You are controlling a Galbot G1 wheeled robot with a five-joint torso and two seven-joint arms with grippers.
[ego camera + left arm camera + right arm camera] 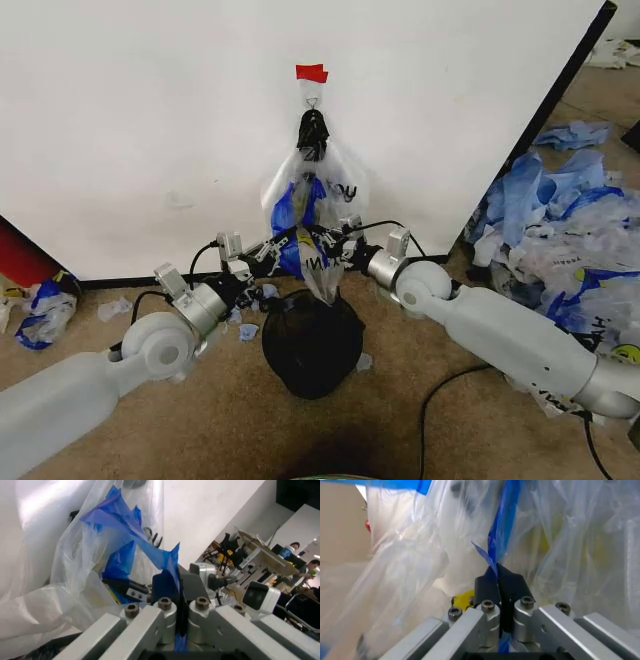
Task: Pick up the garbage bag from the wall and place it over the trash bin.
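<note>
Both pincers clamped on garbage bag (pixel 318 205) blue handles | bag see-through, crumpled, hooked on wall (pixel 150 120)

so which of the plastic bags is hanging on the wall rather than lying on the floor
The garbage bag on the hook, above the trash bin; both grippers pinch its blue handles. The heap lies on carpet.

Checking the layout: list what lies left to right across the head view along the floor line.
Left arm → left claw → trash bin → right claw → right arm → heap of blue-and-white bags.
</note>
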